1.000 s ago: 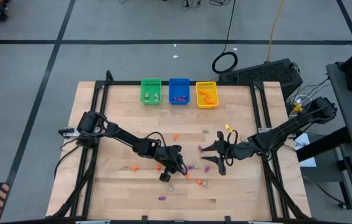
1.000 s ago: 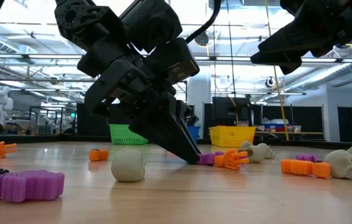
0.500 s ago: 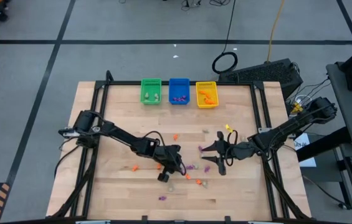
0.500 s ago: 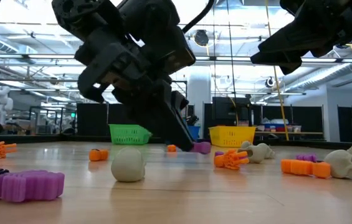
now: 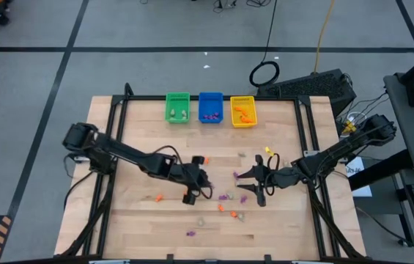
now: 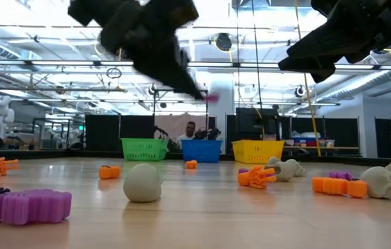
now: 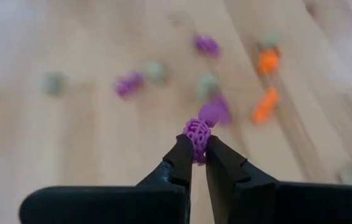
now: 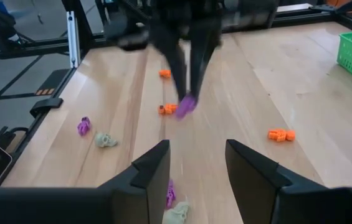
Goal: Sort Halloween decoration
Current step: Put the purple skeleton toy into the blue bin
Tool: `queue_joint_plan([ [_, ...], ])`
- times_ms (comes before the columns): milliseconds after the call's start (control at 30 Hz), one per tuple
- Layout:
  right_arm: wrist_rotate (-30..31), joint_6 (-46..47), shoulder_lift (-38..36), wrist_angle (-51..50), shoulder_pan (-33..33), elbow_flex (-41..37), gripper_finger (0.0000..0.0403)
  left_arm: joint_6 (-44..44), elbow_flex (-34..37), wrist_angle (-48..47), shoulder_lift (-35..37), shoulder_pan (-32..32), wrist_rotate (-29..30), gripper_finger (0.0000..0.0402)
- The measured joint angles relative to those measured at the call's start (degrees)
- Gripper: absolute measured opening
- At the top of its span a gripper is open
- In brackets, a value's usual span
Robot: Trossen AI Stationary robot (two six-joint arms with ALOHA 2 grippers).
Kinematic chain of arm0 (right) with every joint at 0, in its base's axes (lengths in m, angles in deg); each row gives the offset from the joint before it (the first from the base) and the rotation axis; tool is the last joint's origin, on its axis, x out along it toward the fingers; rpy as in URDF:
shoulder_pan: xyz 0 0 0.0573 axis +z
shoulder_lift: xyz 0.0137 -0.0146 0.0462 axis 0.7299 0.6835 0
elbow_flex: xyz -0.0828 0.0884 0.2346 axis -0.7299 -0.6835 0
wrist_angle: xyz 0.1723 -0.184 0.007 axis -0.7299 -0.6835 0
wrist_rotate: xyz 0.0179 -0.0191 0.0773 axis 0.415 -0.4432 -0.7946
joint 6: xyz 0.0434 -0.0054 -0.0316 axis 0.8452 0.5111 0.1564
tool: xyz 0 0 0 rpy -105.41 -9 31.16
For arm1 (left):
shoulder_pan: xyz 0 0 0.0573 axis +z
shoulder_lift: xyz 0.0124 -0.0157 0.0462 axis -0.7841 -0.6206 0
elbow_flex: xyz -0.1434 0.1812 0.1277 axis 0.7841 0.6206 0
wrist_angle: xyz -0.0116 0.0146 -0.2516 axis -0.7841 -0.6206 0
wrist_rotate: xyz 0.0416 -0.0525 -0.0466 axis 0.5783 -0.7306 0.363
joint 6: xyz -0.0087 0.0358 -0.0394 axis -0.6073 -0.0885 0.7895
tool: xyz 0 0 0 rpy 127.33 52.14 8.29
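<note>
Left wrist view: left gripper (image 7: 194, 138) clenched on a small purple ribbed plastic trinket (image 7: 196, 132), pinched between the two dark fingertips (image 7: 180, 149) and raised clear of the wooden table (image 7: 88, 137). Beyond the fingertips, more loose purple, orange and pale trinkets lying scattered on the wood.

High view: left gripper (image 5: 205, 182) near the table's middle, with the blue rectangular plastic bin (image 5: 210, 107) well apart from the fingertips, at the far edge, between the green rectangular plastic bin (image 5: 177, 107) and the yellow rectangular plastic bin (image 5: 242, 111). Purple pieces visible inside the blue bin, orange in the yellow, pale in the green. Right gripper (image 5: 246, 185) waiting over the table's right half, fingers spread and holding nothing; same released state confirmed in the right wrist view (image 8: 194, 163), with loose trinkets on the wood beyond its fingertips.

Step in hand, as judged: transport of one picked purple piece, lift done, release not yet made.

Next move, as judged: carry toward the blue bin, centre the fingertips above its opening, then release. Grip to remain firm during travel, since the piece sits at the extreme fingertips. Many trinkets left on the table; sorting far from complete.
</note>
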Motion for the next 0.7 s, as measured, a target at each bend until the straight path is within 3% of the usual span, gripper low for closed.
queue_joint_plan([
  [167,0.03,0.00,0.00,-0.11,0.00,0.00,0.0144,-0.02,-0.11,-1.84,6.87,0.00,6.06,0.0025],
  [400,0.25,-0.01,0.02,0.12,0.00,-0.02,0.0144,-5.61,-0.09,-2.05,14.65,-0.23,10.19,0.0025],
  [700,0.23,-0.12,0.02,0.37,0.00,-0.02,0.0144,-25.59,-0.09,-1.73,17.88,-0.39,12.09,0.0025],
])
